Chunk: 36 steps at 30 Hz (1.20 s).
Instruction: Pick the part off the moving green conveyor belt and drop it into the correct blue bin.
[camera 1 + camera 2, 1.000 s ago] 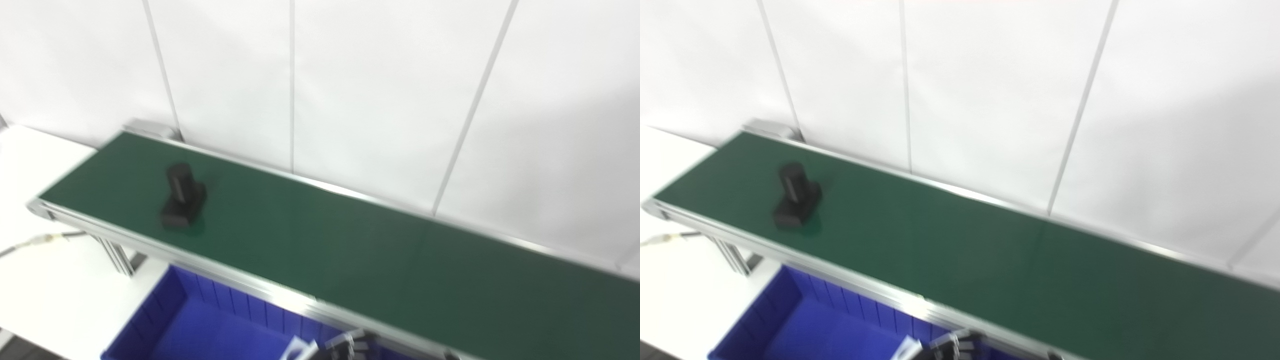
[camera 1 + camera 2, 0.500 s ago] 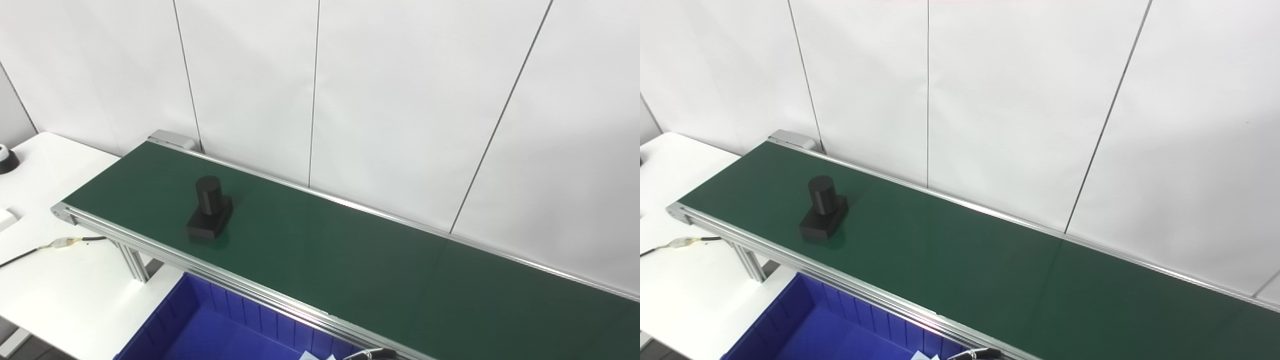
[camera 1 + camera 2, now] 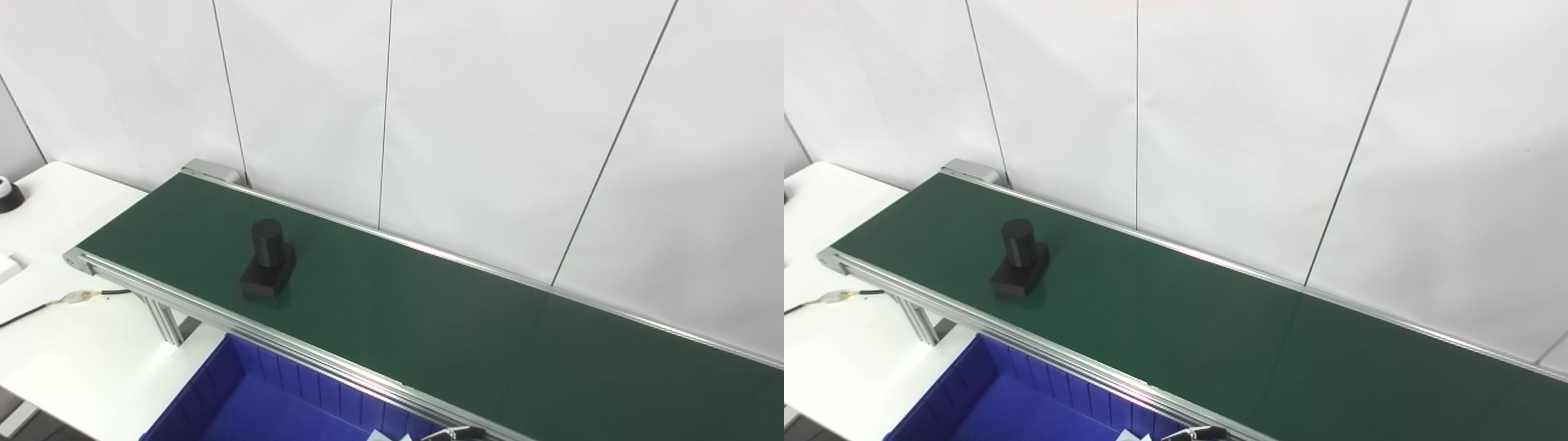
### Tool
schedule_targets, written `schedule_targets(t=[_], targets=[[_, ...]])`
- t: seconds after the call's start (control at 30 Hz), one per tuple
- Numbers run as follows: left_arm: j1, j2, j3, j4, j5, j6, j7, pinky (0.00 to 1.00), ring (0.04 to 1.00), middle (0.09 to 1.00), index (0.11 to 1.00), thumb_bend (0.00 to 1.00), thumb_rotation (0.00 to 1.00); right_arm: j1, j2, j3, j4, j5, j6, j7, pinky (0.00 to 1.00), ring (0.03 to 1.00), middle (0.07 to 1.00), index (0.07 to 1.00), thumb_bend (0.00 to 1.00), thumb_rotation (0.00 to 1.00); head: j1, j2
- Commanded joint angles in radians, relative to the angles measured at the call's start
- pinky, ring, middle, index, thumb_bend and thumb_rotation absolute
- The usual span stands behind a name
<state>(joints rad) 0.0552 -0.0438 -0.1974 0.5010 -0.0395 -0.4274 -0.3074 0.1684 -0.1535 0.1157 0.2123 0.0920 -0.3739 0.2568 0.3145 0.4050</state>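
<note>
You have the black part, an upright cylinder on a flat rectangular base, standing on the dark green conveyor belt near its left end, closer to the near rail than to the far one. Nothing touches it. The belt runs diagonally from upper left to lower right between silver aluminium side rails, held up at the left end by an aluminium leg.

Below the near rail, at the bottom of your view, sits the blue plastic bin with ribbed inner walls; its visible floor is bare, and a scrap of white paper shows at the bottom edge.

Just right of that paper a thin metallic sliver peeks in; you cannot tell whether it belongs to a hand. Neither hand shows clearly, so their state cannot be told.

The conveyor stands on a white table, where a thin cable lies. A white panelled wall rises behind.
</note>
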Motion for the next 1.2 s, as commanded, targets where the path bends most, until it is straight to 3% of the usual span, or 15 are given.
schedule_targets(t=[0.0, 1.17], targets=[[-0.014, -0.009, -0.002, -0.021, 0.006, -0.042, 0.004, 0.66, 0.741, 0.792, 0.844, 0.95, 0.39, -0.002, 0.003, -0.005, -0.032, 0.009, -0.033, 0.004, 0.66, 0.74, 0.805, 0.892, 0.79, 0.24, -0.004, 0.001], [-0.011, -0.009, 0.001, -0.026, 0.018, -0.041, 0.013, 0.66, 0.737, 0.792, 0.854, 0.97, 0.41, 0.009, 0.002, -0.015, -0.075, 0.003, -0.034, 0.002, 0.62, 0.706, 0.774, 0.86, 0.77, 0.2, -0.023, 0.009]])
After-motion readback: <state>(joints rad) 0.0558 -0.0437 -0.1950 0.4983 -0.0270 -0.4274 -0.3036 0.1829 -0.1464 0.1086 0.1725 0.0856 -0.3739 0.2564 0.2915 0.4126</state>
